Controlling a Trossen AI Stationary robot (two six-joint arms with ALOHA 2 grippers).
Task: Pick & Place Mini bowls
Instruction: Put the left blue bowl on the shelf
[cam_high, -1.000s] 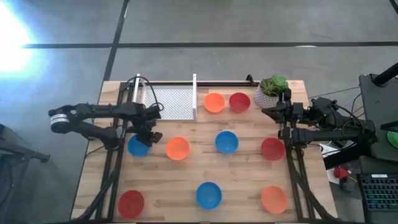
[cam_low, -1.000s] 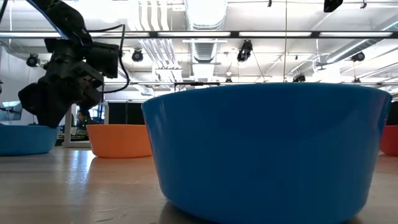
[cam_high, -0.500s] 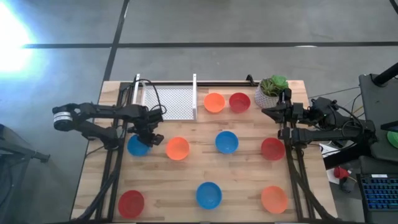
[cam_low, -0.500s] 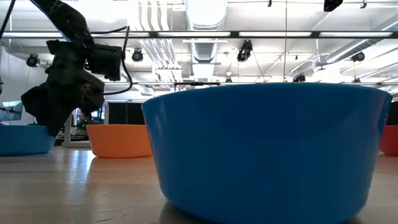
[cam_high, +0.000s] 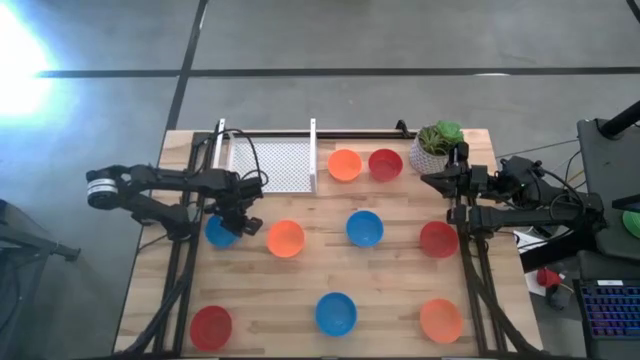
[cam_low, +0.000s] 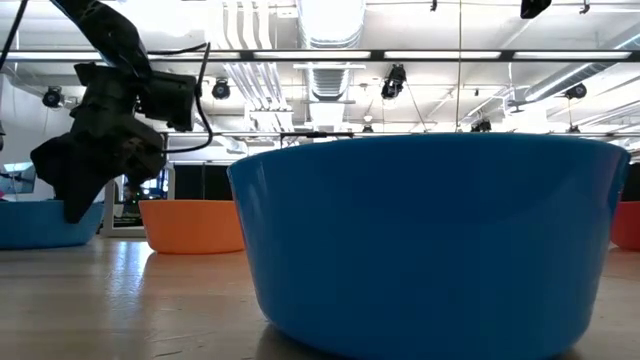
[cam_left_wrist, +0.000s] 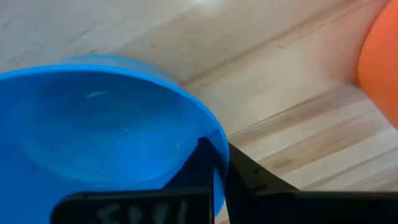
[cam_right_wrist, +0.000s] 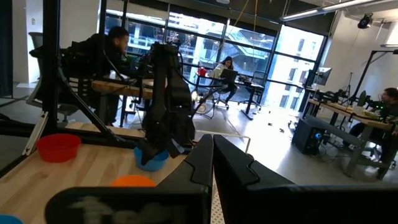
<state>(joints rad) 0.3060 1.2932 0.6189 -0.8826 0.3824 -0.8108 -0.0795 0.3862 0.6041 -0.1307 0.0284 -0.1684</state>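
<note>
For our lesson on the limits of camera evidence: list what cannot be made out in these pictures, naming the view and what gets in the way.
- Low view: the near blue bowl fills the picture and hides most of the table behind it.
- Left wrist view: the gripped blue bowl is cut off by the picture's edges; the left gripper covers part of its rim.
- High view: the right gripper is too small to read.
</note>
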